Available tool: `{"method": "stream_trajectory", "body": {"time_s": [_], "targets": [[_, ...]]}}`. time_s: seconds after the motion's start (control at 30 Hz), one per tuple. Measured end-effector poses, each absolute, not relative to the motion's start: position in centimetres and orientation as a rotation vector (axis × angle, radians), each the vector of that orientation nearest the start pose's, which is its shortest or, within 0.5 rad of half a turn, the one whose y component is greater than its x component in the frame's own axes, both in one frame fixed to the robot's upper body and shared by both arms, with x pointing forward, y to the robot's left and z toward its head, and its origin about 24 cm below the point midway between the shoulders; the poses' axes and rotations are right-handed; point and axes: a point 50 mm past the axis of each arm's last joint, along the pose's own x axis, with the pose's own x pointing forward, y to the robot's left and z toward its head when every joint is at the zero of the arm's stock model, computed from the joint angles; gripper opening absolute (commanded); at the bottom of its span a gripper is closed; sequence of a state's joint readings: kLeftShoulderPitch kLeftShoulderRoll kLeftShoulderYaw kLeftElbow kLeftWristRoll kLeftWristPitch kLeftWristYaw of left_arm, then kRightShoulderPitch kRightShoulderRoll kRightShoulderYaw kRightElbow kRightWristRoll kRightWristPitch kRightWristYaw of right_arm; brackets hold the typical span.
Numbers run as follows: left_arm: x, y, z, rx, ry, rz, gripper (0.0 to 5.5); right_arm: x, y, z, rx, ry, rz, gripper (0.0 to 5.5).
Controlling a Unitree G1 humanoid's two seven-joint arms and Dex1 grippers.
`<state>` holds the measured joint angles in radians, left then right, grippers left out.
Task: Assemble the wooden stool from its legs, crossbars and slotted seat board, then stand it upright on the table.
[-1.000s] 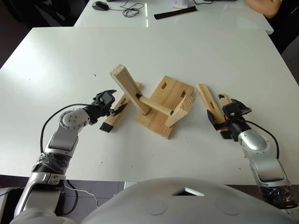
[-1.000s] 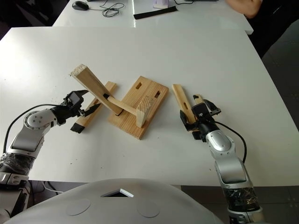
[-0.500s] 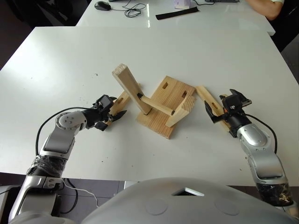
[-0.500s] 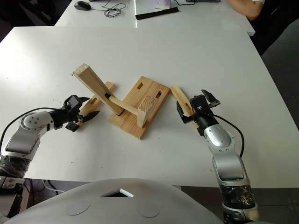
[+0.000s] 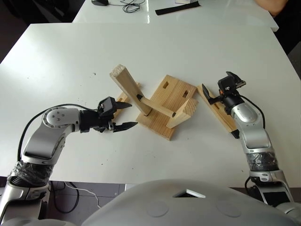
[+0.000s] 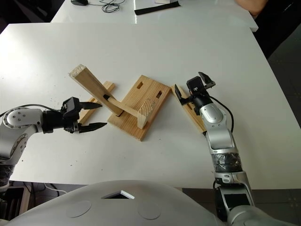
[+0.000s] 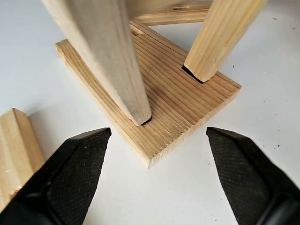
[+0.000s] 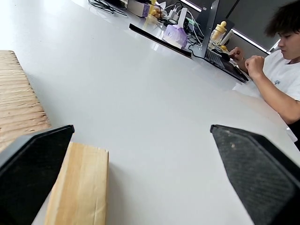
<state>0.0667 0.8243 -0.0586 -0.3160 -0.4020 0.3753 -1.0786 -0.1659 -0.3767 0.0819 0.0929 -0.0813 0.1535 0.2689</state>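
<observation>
The slotted seat board (image 5: 164, 89) lies flat mid-table. Two legs stand in it: a tall one (image 5: 126, 87) leaning toward the left and a shorter one (image 5: 186, 111), with a crossbar (image 5: 159, 107) joining them. My left gripper (image 5: 126, 116) is open just left of the board's near corner, its fingers (image 7: 70, 173) apart and empty, facing the board (image 7: 183, 96) and the tall leg (image 7: 103, 56). A loose leg (image 5: 123, 98) lies behind that gripper. My right gripper (image 6: 193, 85) is open over the far end of another loose leg piece (image 5: 221, 114), also seen as a wooden end (image 8: 77, 187).
The white table (image 5: 61, 61) has bare room at the left, at the back and along the front edge. A second white table (image 5: 221, 14) stands behind with a black strip (image 5: 178, 8) and cables on it.
My left gripper left the loose leg and moved right, up to the seat board. My right gripper rose away from the near end of the right leg piece to its far end. The camera shifted slightly.
</observation>
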Motion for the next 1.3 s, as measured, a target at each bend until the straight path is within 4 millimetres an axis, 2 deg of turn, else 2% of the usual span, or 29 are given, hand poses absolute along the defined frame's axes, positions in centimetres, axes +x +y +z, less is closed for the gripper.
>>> {"method": "stream_trajectory", "body": {"time_s": [0.1, 0.23, 0.33, 0.5, 0.63, 0.77, 0.9, 1.07, 1.3], "targets": [[20.0, 20.0, 8.3, 0.261, 0.444, -1.224, 3.8, 30.0, -18.5, 5.7, -0.488, 0.127, 0.35, 5.35], [19.8, 18.8, 7.1, 0.236, 0.466, -1.236, 3.8, 31.0, -17.7, 4.8, -0.545, 0.149, 0.437, 5.35], [19.8, 18.4, 6.0, 0.281, 0.485, -1.232, 3.8, 31.0, -17.3, 4.6, -0.62, 0.14, 0.519, 5.35], [20.7, 17.9, 5.7, 0.394, 0.438, -1.216, 3.8, 30.5, -17.8, 5.0, -0.807, 0.089, 0.64, 5.35], [21.6, 17.8, 5.4, 0.446, 0.417, -1.168, 3.8, 29.5, -18.8, 5.2, -0.9, 0.085, 0.709, 5.35], [22.2, 18.0, 5.2, 0.491, 0.405, -1.134, 3.8, 28.7, -19.0, 5.7, -0.941, 0.083, 0.76, 5.35], [23.4, 18.8, 5.1, 0.546, 0.403, -1.044, 3.8, 27.4, -18.7, 6.0, -0.967, 0.087, 0.826, 5.35], [25.4, 20.6, 4.9, 0.592, 0.427, -0.884, 3.8, 25.0, -17.9, 6.1, -0.967, 0.082, 0.926, 5.35], [27.0, 20.5, 4.7, 0.601, 0.386, -0.767, 3.8, 22.3, -17.1, 6.4, -0.959, 0.09, 1.001, 5.35]]}}
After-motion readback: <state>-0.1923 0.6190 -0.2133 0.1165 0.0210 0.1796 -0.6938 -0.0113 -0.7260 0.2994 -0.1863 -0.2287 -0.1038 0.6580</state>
